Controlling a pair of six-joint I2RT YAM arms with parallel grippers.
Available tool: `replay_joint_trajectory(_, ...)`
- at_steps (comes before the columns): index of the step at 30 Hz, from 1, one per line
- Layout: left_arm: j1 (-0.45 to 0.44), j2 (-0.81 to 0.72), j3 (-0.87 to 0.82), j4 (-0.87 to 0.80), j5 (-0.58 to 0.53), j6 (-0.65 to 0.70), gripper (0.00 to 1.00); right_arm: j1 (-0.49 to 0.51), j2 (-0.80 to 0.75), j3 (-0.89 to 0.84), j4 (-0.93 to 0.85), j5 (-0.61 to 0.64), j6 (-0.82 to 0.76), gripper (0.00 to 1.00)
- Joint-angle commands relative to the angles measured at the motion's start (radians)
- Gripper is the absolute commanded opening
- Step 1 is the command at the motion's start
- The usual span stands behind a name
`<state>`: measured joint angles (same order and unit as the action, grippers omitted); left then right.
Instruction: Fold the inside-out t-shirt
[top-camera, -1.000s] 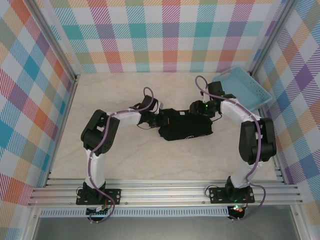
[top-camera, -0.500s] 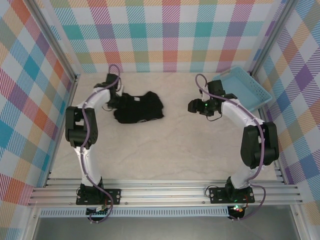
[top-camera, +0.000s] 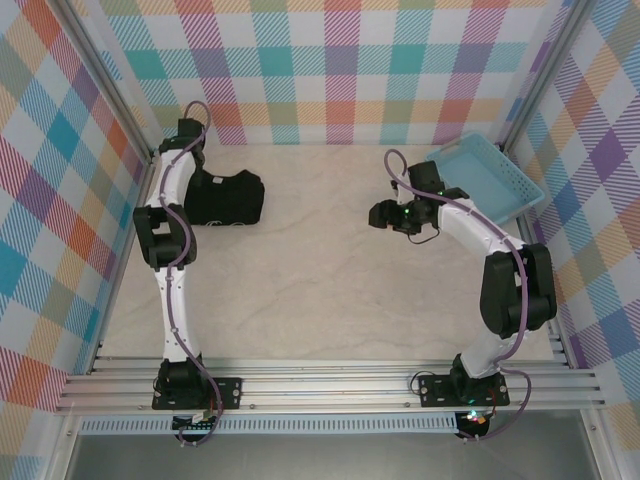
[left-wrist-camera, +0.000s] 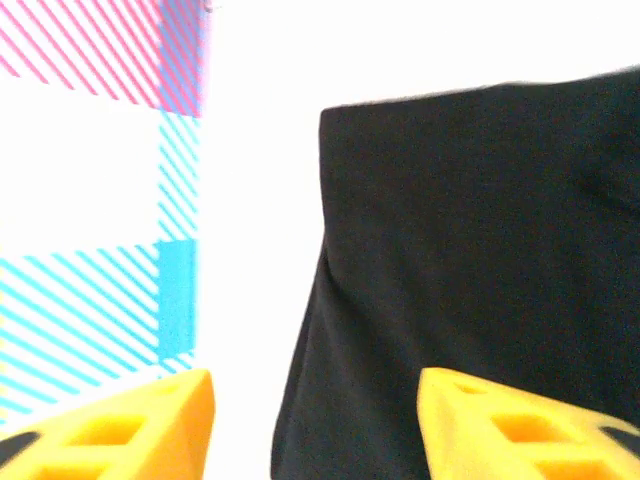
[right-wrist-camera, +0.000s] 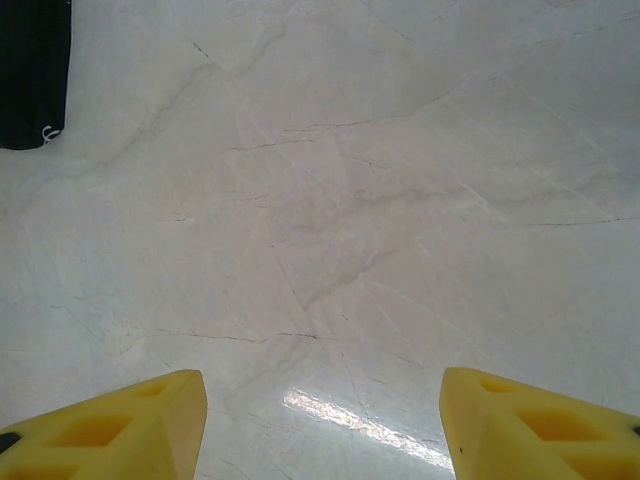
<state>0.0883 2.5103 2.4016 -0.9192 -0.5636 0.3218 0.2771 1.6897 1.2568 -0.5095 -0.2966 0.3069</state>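
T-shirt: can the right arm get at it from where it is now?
Probably only at full stretch. The t-shirt lies in the far-left corner, at the open left pincer; the right pincer hangs open over bare table on the other side, by the blue basket. Nothing stands between them.

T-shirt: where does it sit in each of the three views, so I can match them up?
Top external: the t-shirt lies flat near the far left corner.
Left wrist: the t-shirt covers the right half of the frame, beyond the yellow jaws.
Right wrist: the t-shirt is a black edge in the top left corner.
Shared landmark: the pale marbled tabletop under it.
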Motion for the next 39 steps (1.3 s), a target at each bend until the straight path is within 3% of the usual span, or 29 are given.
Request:
replay_joint_trajectory(1,0.007,-0.057,0.042,-0.066,-0.114,-0.083,0.65,0.014,-0.041,0.01,-0.005,0.022,0.003,0.63)
replay_joint_trajectory(3,0.007,-0.145,-0.029,-0.084,-0.077,-0.167,0.67,0.016,-0.049,0.012,-0.012,0.065,-0.015,0.63)
replay_joint_trajectory(5,0.007,-0.281,-0.187,-0.038,0.032,-0.244,0.69,0.016,-0.066,0.015,-0.019,0.144,-0.043,0.64)
replay_joint_trajectory(10,-0.015,-0.735,-0.793,0.334,0.363,-0.431,0.79,0.016,-0.151,-0.036,0.027,0.39,-0.109,0.7)
replay_joint_trajectory(12,-0.022,-0.912,-1.03,0.521,0.488,-0.501,0.83,0.016,-0.201,-0.093,0.074,0.518,-0.125,0.82)
replay_joint_trajectory(16,-0.039,-1.164,-1.399,0.816,0.562,-0.598,1.0,0.011,-0.284,-0.236,0.214,0.698,-0.134,1.0)
replay_joint_trajectory(18,-0.051,-1.24,-1.535,0.912,0.508,-0.613,1.0,0.001,-0.303,-0.3,0.28,0.757,-0.135,1.0)
replay_joint_trajectory(21,-0.056,-1.293,-1.674,0.989,0.397,-0.613,1.0,-0.022,-0.297,-0.376,0.37,0.82,-0.156,1.0)
replay_joint_trajectory(24,-0.056,-1.313,-1.772,1.085,0.344,-0.564,1.0,-0.031,-0.297,-0.524,0.628,0.847,-0.273,1.0)
replay_joint_trajectory(26,-0.058,-1.302,-1.831,1.179,0.353,-0.51,1.0,-0.039,-0.287,-0.609,0.794,0.831,-0.333,1.0)
replay_joint_trajectory(33,-0.061,-1.163,-1.969,1.527,0.428,-0.434,1.0,-0.111,-0.223,-0.696,0.958,0.673,-0.317,1.0)
replay_joint_trajectory(39,-0.065,-1.041,-1.983,1.654,0.469,-0.415,1.0,-0.166,-0.219,-0.818,1.249,0.52,-0.334,1.0)
